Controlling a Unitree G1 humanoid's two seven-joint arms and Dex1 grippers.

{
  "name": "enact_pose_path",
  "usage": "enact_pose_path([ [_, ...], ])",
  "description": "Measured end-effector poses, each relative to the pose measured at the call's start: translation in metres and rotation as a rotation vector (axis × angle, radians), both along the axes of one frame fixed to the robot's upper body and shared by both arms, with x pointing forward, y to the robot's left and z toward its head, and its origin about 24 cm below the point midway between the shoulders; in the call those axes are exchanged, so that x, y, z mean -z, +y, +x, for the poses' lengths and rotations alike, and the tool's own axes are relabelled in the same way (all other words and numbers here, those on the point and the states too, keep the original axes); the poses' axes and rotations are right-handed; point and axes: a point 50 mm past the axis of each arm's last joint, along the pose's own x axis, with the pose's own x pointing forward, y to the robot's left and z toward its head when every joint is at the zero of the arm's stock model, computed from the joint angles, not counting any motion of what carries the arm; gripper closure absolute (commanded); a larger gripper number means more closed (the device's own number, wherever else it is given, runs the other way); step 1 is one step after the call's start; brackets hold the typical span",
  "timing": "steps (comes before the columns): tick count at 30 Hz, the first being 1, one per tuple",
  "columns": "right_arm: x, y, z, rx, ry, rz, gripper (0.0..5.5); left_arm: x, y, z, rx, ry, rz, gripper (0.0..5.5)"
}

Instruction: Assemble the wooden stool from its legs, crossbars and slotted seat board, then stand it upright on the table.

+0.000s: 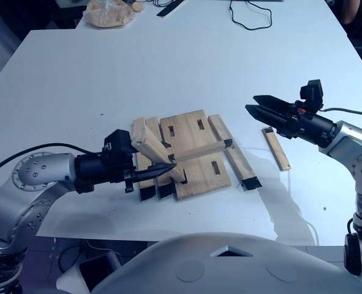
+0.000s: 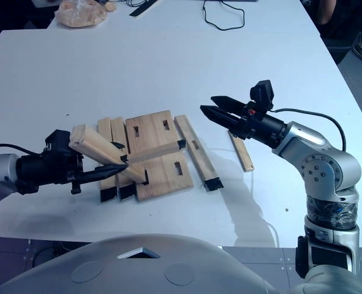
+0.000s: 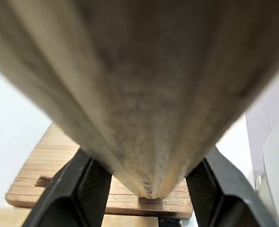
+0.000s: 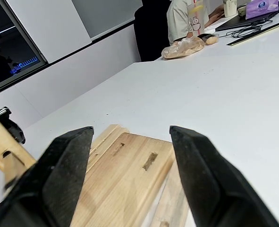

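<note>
The left gripper (image 1: pixel 166 166) pinches a light wooden stool leg (image 1: pixel 145 142) between its black fingers, tilted above the table. A wooden crossbar with a black end (image 1: pixel 202 149) meets this leg just beyond the fingertips and extends over the flat, slotted wooden seat board (image 1: pixel 187 138) – which lies on the white table (image 1: pixel 168 73). The right gripper (image 1: pixel 252 103) hovers with its fingers spread and nothing between them. A thin wooden slat (image 1: pixel 277 149) lies below its fingers.

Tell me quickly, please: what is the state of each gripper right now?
Left gripper: closed, holding a wooden leg.
Right gripper: open, holding nothing.
</note>
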Motion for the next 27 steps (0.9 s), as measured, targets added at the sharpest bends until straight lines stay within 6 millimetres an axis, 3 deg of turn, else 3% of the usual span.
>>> enact_pose_path([
  [10, 0.001, 0.001, 0.002, 0.000, -0.002, 0.000, 2.55, 0.006, -0.007, 0.004, 0.073, -0.092, 0.071, 3.38],
  [27, 0.005, 0.004, 0.005, -0.006, 0.014, 0.013, 2.55, 0.003, 0.012, 0.047, 0.262, -0.141, 0.189, 3.38],
])
